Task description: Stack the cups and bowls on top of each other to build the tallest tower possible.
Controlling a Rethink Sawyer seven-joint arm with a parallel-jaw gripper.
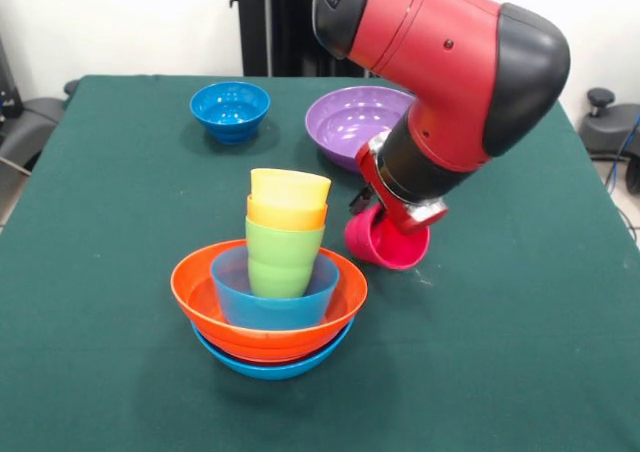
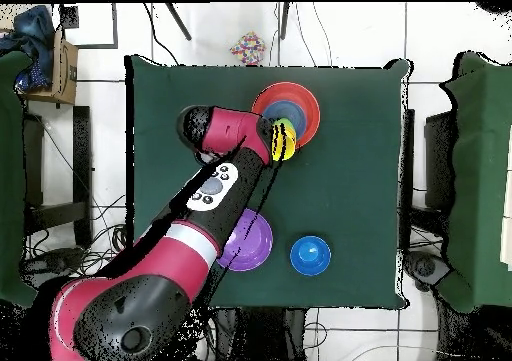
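Gripper (image 1: 385,222), centre-right of frame, is clenched on the magenta-pink cup (image 1: 385,242); cup is tilted, mouth toward lower right, w/ its low edge close to the table (image 1: 120,372). Tower (image 1: 272,302) stands just left of it, lower centre: light-blue and orange bowls, green, orange, yellow cups on top. Purple bowl (image 1: 350,122) and dark-blue bowl (image 1: 230,109) sit apart in upper part.

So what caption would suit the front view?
Red arm's pincer holds a tilted pink cup beside the tower of bowls and cups.
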